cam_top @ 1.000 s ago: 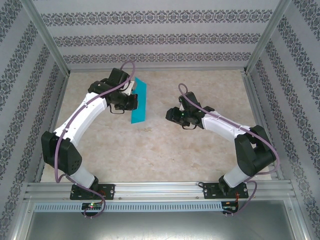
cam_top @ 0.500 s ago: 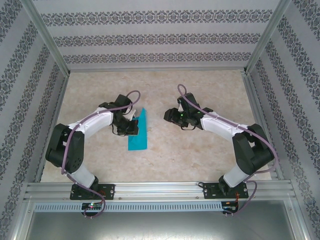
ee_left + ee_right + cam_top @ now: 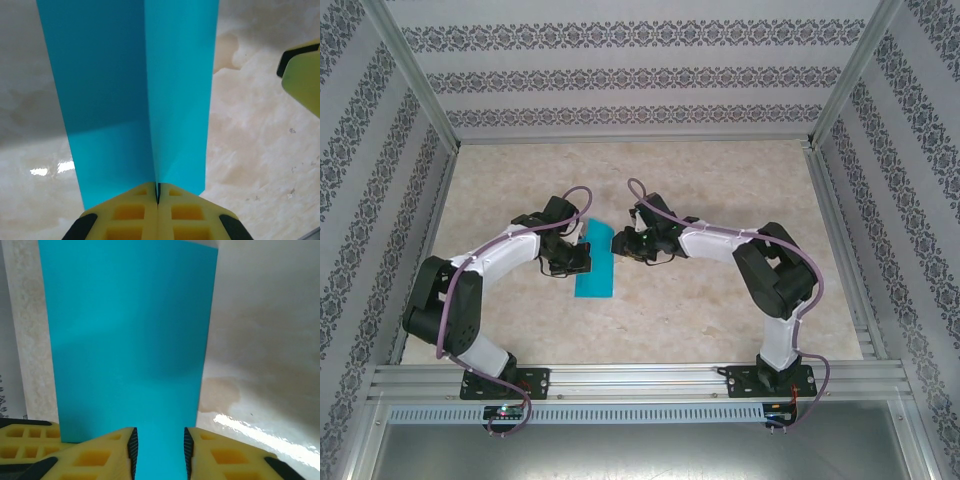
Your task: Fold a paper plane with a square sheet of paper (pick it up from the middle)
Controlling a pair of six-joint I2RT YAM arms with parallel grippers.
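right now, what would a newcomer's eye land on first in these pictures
The bright teal sheet of paper, creased lengthwise, sits mid-table between the two arms, the one splash of colour on the pale marbled table. In the left wrist view the left arm's yellow jaws are shut on the end of that crease. In the right wrist view the right arm's jaws stand apart with the paper's edge between them.

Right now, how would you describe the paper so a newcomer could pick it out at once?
On the beige marbled table, look between the two arms' tips. There a narrow teal-blue paper, creased lengthwise, is pinched by the left hand, with the open right hand at its opposite edge. It is the sole coloured item.
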